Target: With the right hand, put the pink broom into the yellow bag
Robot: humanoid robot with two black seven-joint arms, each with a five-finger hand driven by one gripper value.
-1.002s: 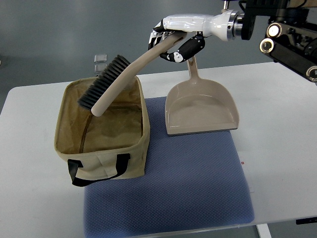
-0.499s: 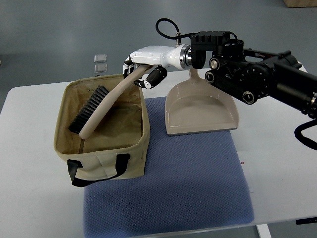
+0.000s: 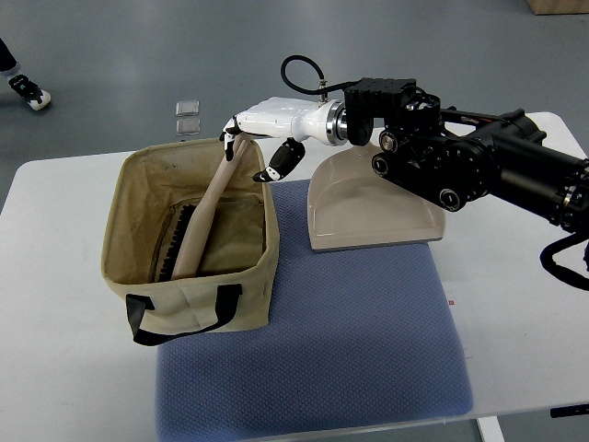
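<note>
The pinkish-beige broom (image 3: 199, 224) lies inside the tan-yellow fabric bag (image 3: 198, 299), which has black handles. Its dark bristle head is down on the bag's floor, and its handle leans up against the back right rim. My right hand (image 3: 248, 155) hovers over the top end of the handle at that rim. Its fingers (image 3: 227, 138) are spread and the thumb stands apart, so it no longer grips the handle. The right arm reaches in from the right edge, passing over the dustpan. No left arm shows.
A beige dustpan (image 3: 373, 207) lies right of the bag, half on the blue mat (image 3: 313, 359) and half under my forearm. The white table (image 3: 515, 304) carries everything. Two small clear boxes (image 3: 188, 116) and a person's shoe (image 3: 28, 89) are on the floor behind.
My right hand came down and to the left, lowering the broom from above the bag into it. The fingers then opened off the handle, and a shoe appeared at top left.
</note>
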